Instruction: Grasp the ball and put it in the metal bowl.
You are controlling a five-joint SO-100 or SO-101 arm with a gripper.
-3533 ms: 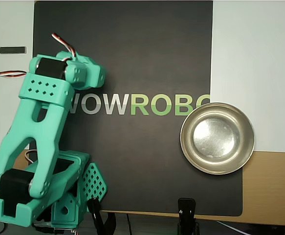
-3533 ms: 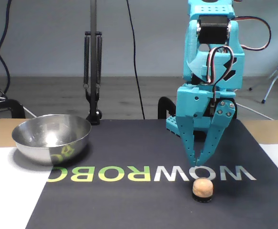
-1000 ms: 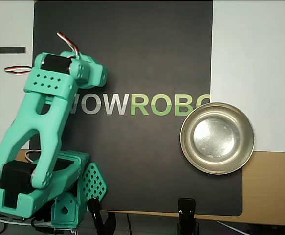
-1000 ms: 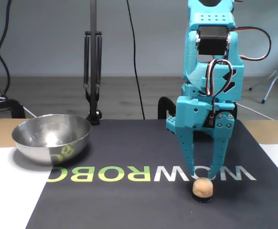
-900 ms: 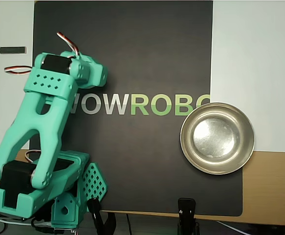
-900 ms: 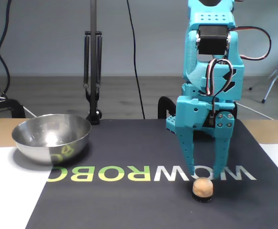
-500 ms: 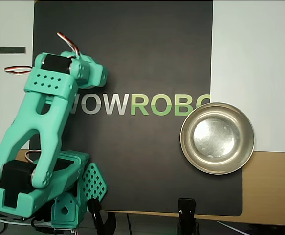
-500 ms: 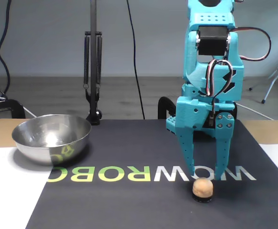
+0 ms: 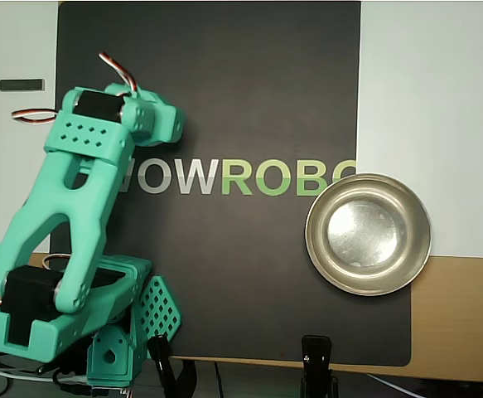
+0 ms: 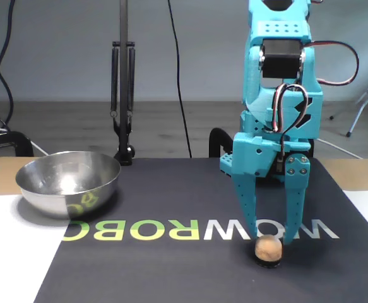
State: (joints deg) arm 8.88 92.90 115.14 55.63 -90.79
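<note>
Count: one ball (image 10: pixel 268 248), one bowl (image 10: pixel 68 183), one arm (image 9: pixel 67 228), one mat (image 9: pixel 249 99).
Ball: small, round, matte tan, sitting on a little dark base on the mat, in front of the "O" of "WOW" in the fixed view; the arm hides it overhead.
Bowl: round, shiny silvery metal, wide rim, flat reflective bottom (image 9: pixel 368 234); empty, on the mat's edge, well apart from the ball.
Gripper: teal plastic gripper (image 10: pixel 273 238), fingers spread wide, pointing straight down, tips just above and either side of the ball; holding nothing.
Arm: chunky teal printed plastic, black servos, red-and-white wires looping off the wrist.
Mat: flat black sheet with white-and-green lettering, laid over white and tan table.
Background: two black clamps at the table edge.
</note>
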